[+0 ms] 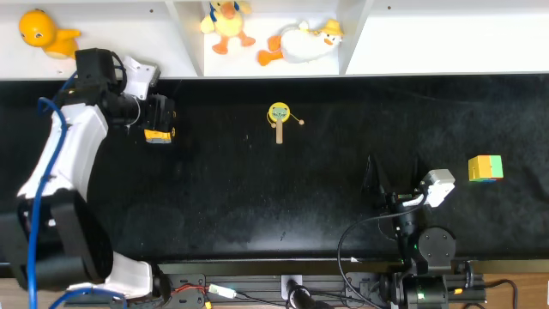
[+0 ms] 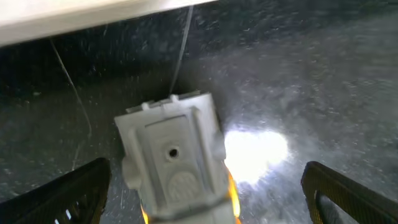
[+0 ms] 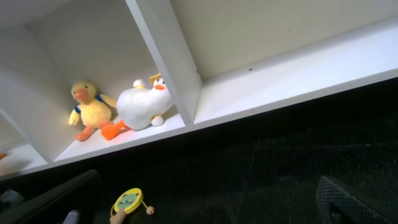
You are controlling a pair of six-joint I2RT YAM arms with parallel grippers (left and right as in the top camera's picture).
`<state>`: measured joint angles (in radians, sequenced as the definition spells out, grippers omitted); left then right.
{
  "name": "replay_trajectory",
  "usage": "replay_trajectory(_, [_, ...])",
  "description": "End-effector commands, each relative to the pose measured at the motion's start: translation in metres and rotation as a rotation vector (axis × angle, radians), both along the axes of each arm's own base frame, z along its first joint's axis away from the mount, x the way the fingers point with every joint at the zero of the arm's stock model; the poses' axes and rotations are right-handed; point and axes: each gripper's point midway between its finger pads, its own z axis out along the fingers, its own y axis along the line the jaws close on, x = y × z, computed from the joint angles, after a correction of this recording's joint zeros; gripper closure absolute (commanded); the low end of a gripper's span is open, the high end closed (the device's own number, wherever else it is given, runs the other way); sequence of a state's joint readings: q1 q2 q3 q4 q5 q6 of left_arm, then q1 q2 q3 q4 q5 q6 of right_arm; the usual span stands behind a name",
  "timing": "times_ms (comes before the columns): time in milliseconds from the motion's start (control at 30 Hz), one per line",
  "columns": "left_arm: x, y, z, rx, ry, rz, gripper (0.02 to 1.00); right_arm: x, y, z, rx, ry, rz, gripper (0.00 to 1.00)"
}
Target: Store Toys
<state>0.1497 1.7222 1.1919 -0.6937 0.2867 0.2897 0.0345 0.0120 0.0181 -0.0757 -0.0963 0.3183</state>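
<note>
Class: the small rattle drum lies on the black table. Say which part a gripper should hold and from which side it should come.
Probably the wooden handle of the rattle drum, from straight above, closing across it. The toy lies flat, and its handle is thin and straight, pointing away from the shelf. The round head is wider and harder to span.

1. The left arm (image 1: 60, 163) rises from its base, then bends at the wrist toward its right and ends in the left gripper (image 1: 160, 120).
2. The left gripper's fingers (image 2: 73, 194) are spread wide and angled down at the surface.
3. The right arm (image 1: 425, 245) sits folded close to its base, with the right gripper (image 1: 377, 182) held well above the table just ahead of the wrist.
4. The right gripper's fingers (image 3: 53, 200) are likewise spread wide apart.
</note>
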Motion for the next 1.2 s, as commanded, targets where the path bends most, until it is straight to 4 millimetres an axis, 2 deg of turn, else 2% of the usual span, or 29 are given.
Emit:
replay_trajectory(33, [-0.003, 0.009, -0.022, 0.035, 0.062, 0.069, 0.020, 0.000, 0.000, -0.003, 0.007, 0.001, -0.005, 0.005])
replay_trajectory(133, [-0.001, 0.009, -0.029, 0.031, 0.070, 0.076, 0.027, 0.000, 0.000, -0.003, 0.007, 0.001, -0.005, 0.007])
replay_trajectory(733, [0.006, 0.010, -0.029, 0.025, 0.050, 0.101, 0.413, 0.000, 0.000, -0.003, 0.007, 0.001, -0.005, 0.007])
replay_trajectory(1000, [0.007, 0.010, -0.028, 0.014, 0.053, 0.128, 0.472, 0.000, 0.000, -0.003, 0.007, 0.001, -0.005, 0.005])
replay_trajectory(1100, [0.011, 0.010, -0.020, 0.006, 0.037, 0.144, 0.524, 0.000, 0.000, -0.003, 0.007, 0.001, -0.005, 0.007])
replay_trajectory(1200, [0.017, 0.011, 0.003, 0.009, -0.019, 0.146, 0.542, 0.000, 0.000, -0.003, 0.007, 0.001, -0.005, 0.005])
